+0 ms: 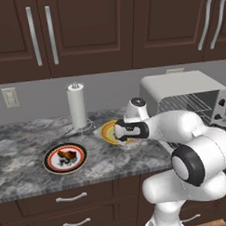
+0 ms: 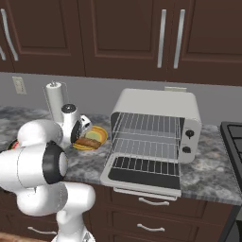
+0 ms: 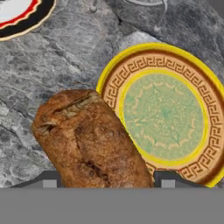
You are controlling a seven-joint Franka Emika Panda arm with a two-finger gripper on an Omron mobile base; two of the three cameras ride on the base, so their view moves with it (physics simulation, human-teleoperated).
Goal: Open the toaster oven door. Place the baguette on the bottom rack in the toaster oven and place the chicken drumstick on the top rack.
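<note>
My gripper [image 3: 106,181] is shut on the baguette [image 3: 89,135], a golden-brown loaf that sits between the two fingertips. It hangs just over the near edge of the yellow patterned plate [image 3: 164,113]. From the right base the baguette [image 2: 88,142] shows under the hand [image 2: 80,130]. The white toaster oven [image 2: 158,104] stands to the right with its door [image 2: 144,176] folded down flat. Inside are the top rack [image 2: 146,124] and the bottom rack [image 2: 144,145], both bare. The chicken drumstick [image 1: 66,157] lies on a black and red plate [image 1: 52,166] at the left.
A paper towel holder [image 1: 77,105] stands behind the yellow plate [image 1: 106,131]. A dark stove edge [image 2: 234,137] borders the counter on the far right. Dark wall cabinets hang above, and drawers run below the grey stone counter [image 1: 23,146].
</note>
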